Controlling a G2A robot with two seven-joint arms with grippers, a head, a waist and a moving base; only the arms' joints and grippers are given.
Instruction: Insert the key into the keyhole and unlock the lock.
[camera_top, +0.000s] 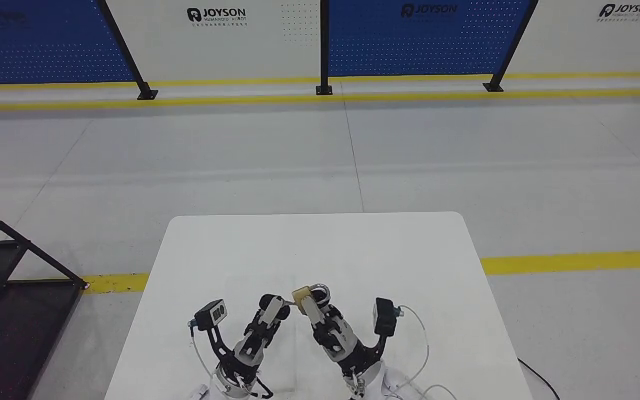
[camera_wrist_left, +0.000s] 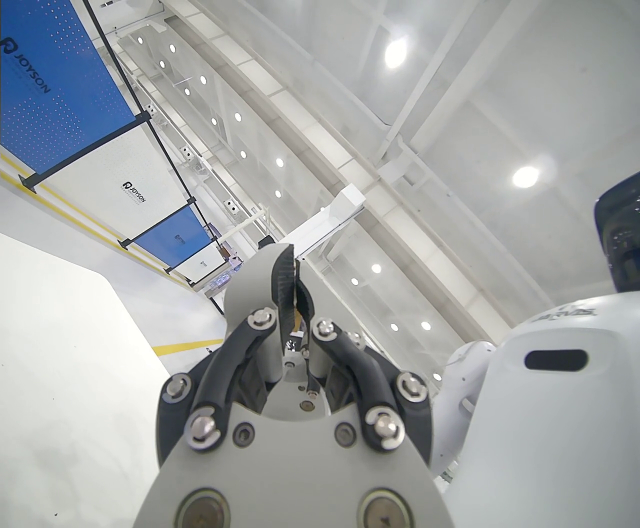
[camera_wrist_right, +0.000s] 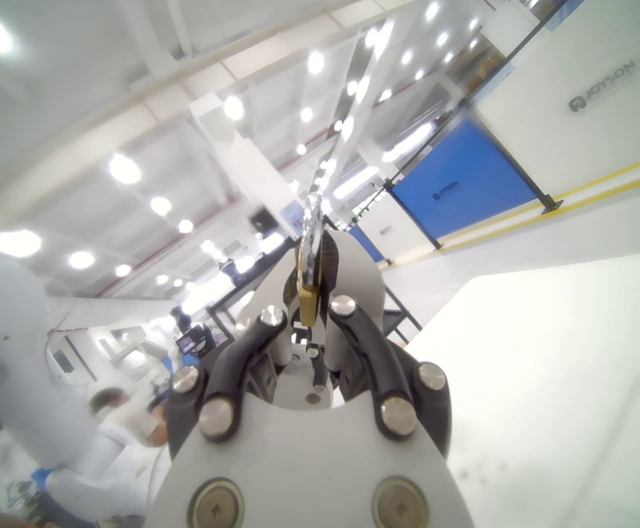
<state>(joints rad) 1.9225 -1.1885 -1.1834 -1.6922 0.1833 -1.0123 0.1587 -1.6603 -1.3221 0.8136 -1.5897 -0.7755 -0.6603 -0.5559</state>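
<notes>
right gripper (camera_wrist_right: 312, 265) clamps the lock (camera_wrist_right: 309, 305), left gripper (camera_wrist_left: 292, 265) pinches the key (camera_wrist_left: 299, 320). a tilted approach could jam it.

The lock (camera_wrist_right: 309, 299) sits edge-on between the right gripper's (camera_wrist_right: 317, 250) fingers, its keyhole hidden, and a brownish sliver (camera_wrist_left: 299, 324) pinched between the left gripper's (camera_wrist_left: 292, 262) pads is too covered to identify.

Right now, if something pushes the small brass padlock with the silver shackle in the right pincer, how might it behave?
The small brass padlock looks solid metal, so probably stiff and heavy for its size. The right pincer grips only its flat sides, so a push may pivot it.
</notes>
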